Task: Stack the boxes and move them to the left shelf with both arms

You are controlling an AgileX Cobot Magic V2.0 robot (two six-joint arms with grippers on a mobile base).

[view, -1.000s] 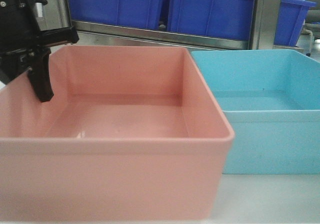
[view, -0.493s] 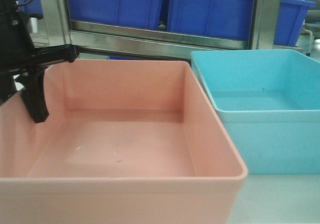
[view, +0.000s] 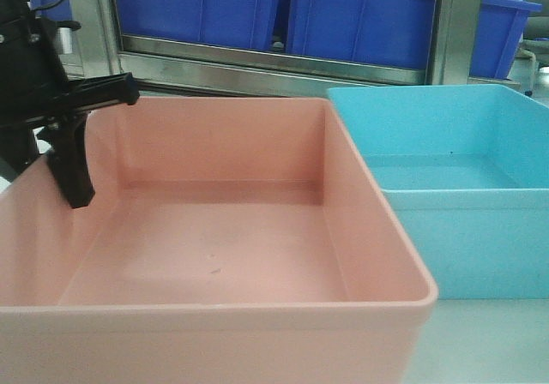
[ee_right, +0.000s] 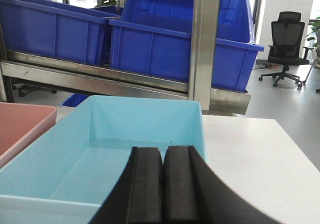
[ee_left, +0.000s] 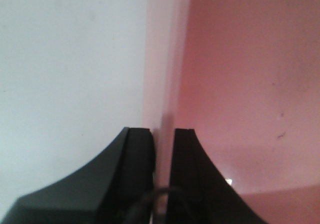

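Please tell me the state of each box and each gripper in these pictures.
pink box: empty, upright, left wall clamped by the left gripper.
blue box: empty, upright, on the white table, not gripped.
left gripper: shut on the pink box's wall.
right gripper: shut, holding nothing.
dark blue crates: resting on the steel rack.

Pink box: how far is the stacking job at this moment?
Done: the left tool is clamped on the left wall of the pink box. In hand: the right tool, shut and empty, hangs by the blue box. Left: the boxes stand side by side, so stacking and moving remain.
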